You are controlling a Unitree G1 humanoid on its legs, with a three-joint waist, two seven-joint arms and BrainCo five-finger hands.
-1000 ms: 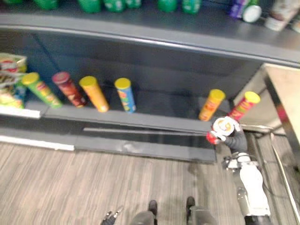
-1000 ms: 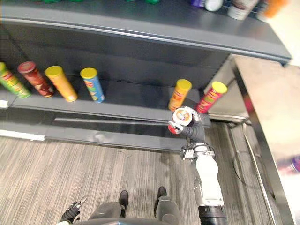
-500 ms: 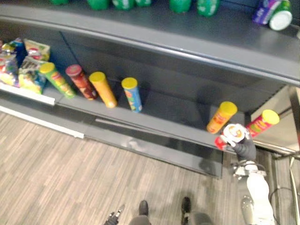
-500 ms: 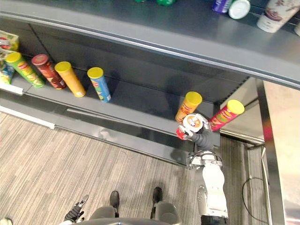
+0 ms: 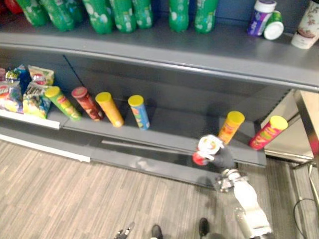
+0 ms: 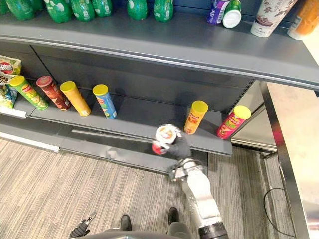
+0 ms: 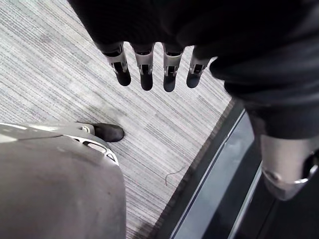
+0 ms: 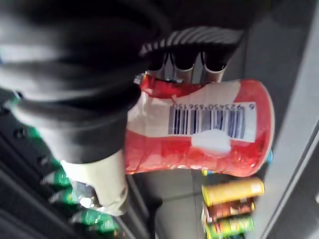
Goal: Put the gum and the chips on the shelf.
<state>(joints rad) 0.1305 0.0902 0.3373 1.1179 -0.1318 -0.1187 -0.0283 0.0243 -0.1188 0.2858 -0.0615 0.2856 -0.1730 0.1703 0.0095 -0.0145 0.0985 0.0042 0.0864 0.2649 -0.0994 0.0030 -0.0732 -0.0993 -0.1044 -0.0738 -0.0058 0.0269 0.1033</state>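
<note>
Short red can (image 5: 205,149) w/ white lid (tilted) in right robot hand (image 5: 225,157)

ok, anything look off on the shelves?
Top shelf: the green container beside the purple bottle seems to lie on its side, white end outward. Chip cans below stand on their bases; right hand holds a red canister normally.

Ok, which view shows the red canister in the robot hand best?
Right wrist view: the red canister shows close, barcode side, in the right robot hand. Eye views show mainly its white top, from afar.
</note>
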